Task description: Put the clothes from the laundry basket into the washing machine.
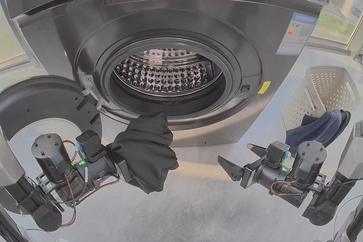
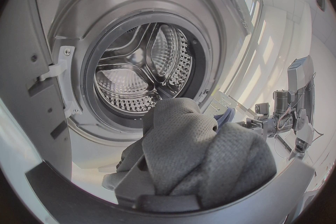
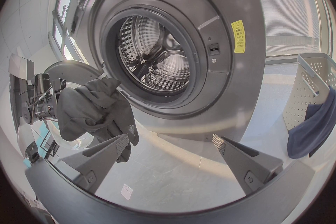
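While the left gripper is clamped on the dark garment, what matters for your next move is where the drum lies from that bundle: ahead of it and higher, inside the washing machine, whose door is swung wide open to the robot's left. In the head view the top fold of the garment reaches up over the lower lip of the round opening, but you cannot tell from these views whether cloth touches the rim or hangs just short of it. The bundle has no clean long axis; it is bunched over the fingers, with one lobe rising toward the opening and a heavier fold sagging below the gripper toward the floor. Judging by that, you would want to lift and push forward so the sagging fold clears the lip rather than catching on it. The left arm is plainly the nearer one to the opening, being just below and to the left of its centre. The right gripper is empty with its jaws spread wide, low over the floor and right of the opening, and so nearer the laundry basket, where a blue garment spills over the edge.
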Tool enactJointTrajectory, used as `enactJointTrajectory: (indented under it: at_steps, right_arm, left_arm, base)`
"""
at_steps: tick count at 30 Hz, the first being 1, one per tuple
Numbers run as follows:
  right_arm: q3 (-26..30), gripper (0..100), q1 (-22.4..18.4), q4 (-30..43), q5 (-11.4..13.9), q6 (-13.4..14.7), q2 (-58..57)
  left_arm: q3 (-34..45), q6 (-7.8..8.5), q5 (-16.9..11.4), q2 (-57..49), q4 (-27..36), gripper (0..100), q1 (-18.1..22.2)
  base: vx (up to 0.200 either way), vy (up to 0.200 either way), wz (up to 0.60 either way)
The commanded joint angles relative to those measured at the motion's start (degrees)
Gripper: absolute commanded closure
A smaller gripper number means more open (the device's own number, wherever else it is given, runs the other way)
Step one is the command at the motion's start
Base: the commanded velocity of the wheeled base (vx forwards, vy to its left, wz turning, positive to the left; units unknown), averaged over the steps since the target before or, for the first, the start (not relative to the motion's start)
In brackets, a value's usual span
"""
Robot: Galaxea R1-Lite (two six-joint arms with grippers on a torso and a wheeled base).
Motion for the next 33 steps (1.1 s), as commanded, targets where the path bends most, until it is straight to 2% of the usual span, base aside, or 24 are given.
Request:
enactJointTrajectory:
  at_steps: [1, 5, 13, 15, 17, 22, 27, 33]
  right_arm:
    - [0.5, 0, 0.6, 0.0, 0.0, 0.0, 0.5]
    - [2.1, 0, 1.5, 0.0, 0.4, 0.0, 1.0]
    - [7.2, 0, 5.3, 0.0, 1.1, -0.2, 0.6]
    - [7.2, 0, 8.1, -0.1, 1.0, 0.0, 0.5]
    - [7.0, 0, 8.8, -0.1, 1.0, 0.2, 0.9]
    - [7.4, 0, 9.6, -0.1, 0.9, 0.4, 1.8]
    - [6.9, 0, 9.6, -0.1, 0.8, 0.4, 3.0]
    - [6.8, 0, 9.7, -0.1, 0.7, 0.4, 3.9]
  left_arm:
    - [-0.2, 0.00, 0.0, 0.8, -0.1, 100, 0.0]
    - [-0.6, 0.00, 0.0, 0.9, -0.1, 100, 0.0]
    - [-1.9, 0.09, 0.5, 1.0, 0.0, 100, -0.5]
    - [-4.9, 0.00, 0.9, 3.1, -0.1, 100, -0.7]
    - [-9.1, 0.09, 1.4, 6.4, -0.1, 100, -1.0]
    - [-19.8, -0.52, 5.7, 14.0, 0.0, 100, -1.2]
    - [-27.1, -2.11, 6.4, 19.2, 0.0, 100, -2.2]
    - [-37.7, -2.28, 7.4, 25.1, 0.4, 100, -2.3]
  base:
    - [0.200, 0.000, 0.00]
    - [0.200, 0.000, 0.00]
    - [0.000, 0.000, 0.00]
    - [0.000, 0.000, 0.00]
    - [0.000, 0.000, 0.00]
    - [0.000, 0.000, 0.00]
    - [0.000, 0.000, 0.00]
    - [0.000, 0.000, 0.00]
